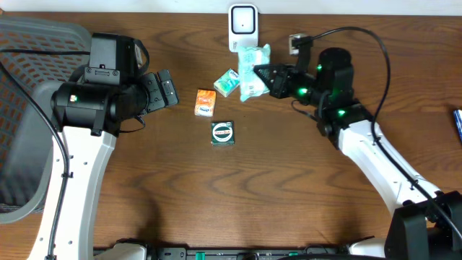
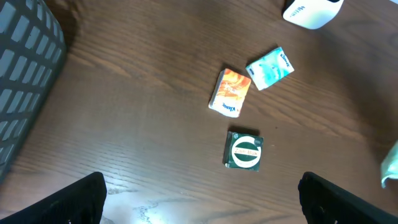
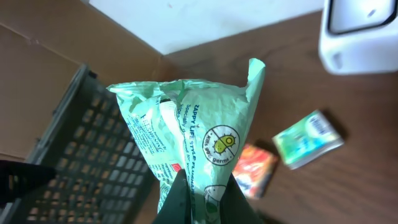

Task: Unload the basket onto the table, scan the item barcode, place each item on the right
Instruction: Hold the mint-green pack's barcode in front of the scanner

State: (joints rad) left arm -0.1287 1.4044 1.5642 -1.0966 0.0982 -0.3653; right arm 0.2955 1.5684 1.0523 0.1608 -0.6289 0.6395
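Right gripper (image 1: 264,75): fingers pressed together, pinching the pale green pouch (image 1: 253,71) by 1 gathered end. In the right wrist view the film fans out ahead of the fingers. Left gripper (image 1: 167,88): spread wide, holding nothing, hanging near the left edge of the worktop (image 1: 144,188).

Position: the pouch is at the middle of the far edge, just in front of the white scanner (image 1: 243,27). I cannot tell whether the 2 are touching.

Step in hand (my reading): presenting the pouch to the scanner window.
- No barcode shows on the faces visible, only print and a round germ logo. It is probably on a hidden side, so the wrist would need to turn until that side faces the dark window.
- The film is crumpled, and a creased code reads badly. Let the pouch hang flat or draw it taut, and present it square to the window.
- The pinch is small and the pouch floppy, so slow rotation should limit swing and slip.
- Keep the fingers off the code panel.

Surface: dark brown wood-grain, matte with slight glare near the left gripper. 3 small packs lie near the centre, apart from each other:
- teal pack (image 1: 227,83), nearest the pouch
- orange pack (image 1: 206,102)
- dark green square pack (image 1: 223,133)

Room: a grey mesh basket (image 1: 29,108) sits at the left edge. A pale wall runs behind the far edge, and a blue object (image 1: 458,124) is cut off at the right edge.
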